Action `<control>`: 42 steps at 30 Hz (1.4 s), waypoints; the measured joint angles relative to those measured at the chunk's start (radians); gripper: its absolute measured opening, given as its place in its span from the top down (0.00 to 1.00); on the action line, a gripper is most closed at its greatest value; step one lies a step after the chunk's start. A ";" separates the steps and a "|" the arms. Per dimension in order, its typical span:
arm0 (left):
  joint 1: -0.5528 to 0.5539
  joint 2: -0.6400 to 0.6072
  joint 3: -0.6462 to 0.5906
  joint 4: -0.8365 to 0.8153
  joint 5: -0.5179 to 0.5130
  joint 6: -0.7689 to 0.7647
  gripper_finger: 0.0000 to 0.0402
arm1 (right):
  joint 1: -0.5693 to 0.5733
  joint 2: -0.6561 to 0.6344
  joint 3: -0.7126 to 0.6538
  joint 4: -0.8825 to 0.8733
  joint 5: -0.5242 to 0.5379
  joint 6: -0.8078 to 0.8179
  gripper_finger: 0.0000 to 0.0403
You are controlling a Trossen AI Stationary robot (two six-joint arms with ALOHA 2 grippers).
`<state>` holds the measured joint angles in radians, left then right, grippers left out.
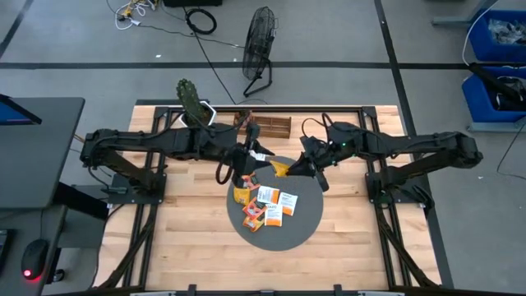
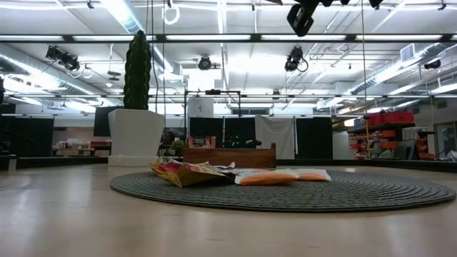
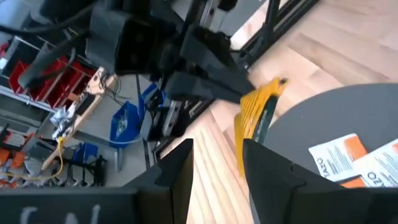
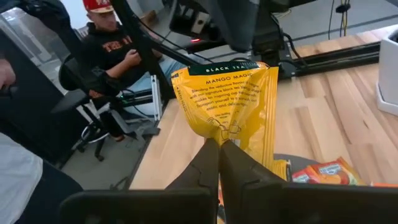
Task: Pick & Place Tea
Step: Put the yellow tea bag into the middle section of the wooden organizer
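Note:
A grey disc (image 1: 302, 230) lies mid-table with several small orange, white and red tea sachets (image 1: 271, 205) flat on it, also visible in the low view (image 2: 282, 175). A second yellow packet (image 1: 241, 195) lies at the disc's left edge. My right gripper (image 1: 297, 168) is above the disc's far edge, shut on a yellow "Mango Magic" tea pouch (image 4: 227, 102). My left gripper (image 3: 217, 158) is open and empty. It hovers just left of that pouch (image 3: 256, 115), near the disc's far-left edge (image 1: 249, 168). My right gripper pinches the yellow pouch between its two fingers at one short edge (image 4: 219, 138), where the foil crinkles. The fingers reach in from the table's right, slanting down. The pouch (image 1: 279, 168) is lifted clear of the disc and sticks out past the fingertips toward the left arm.
A brown wooden tray (image 1: 271, 127) sits at the table's far edge, behind the disc (image 2: 228, 155). A cactus in a white pot (image 1: 193, 103) stands at the far left. Bare wood lies left and right of the disc. A seated person (image 4: 106, 56) is beyond the table.

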<state>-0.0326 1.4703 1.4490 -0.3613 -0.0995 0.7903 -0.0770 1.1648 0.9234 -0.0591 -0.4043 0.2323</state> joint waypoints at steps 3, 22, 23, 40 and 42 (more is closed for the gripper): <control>-0.009 -0.014 -0.001 -0.027 -0.001 -0.009 0.65 | -0.002 0.000 0.000 -0.001 0.000 0.007 1.00; -0.042 -0.026 -0.001 -0.012 -0.054 -0.019 0.65 | -0.015 0.001 0.000 0.121 -0.034 0.100 1.00; -0.042 -0.022 -0.001 0.000 -0.054 -0.019 0.65 | -0.015 0.001 0.000 0.119 -0.034 0.101 1.00; -0.043 0.008 -0.001 0.011 -0.053 -0.019 0.76 | -0.015 0.002 0.000 0.116 -0.022 0.099 0.97; -0.043 0.008 -0.001 0.011 -0.053 -0.019 0.84 | -0.015 0.002 0.000 0.111 -0.022 0.099 0.95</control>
<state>-0.0761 1.4784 1.4483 -0.3504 -0.1525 0.7712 -0.0917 1.1667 0.9234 0.0521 -0.4263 0.3313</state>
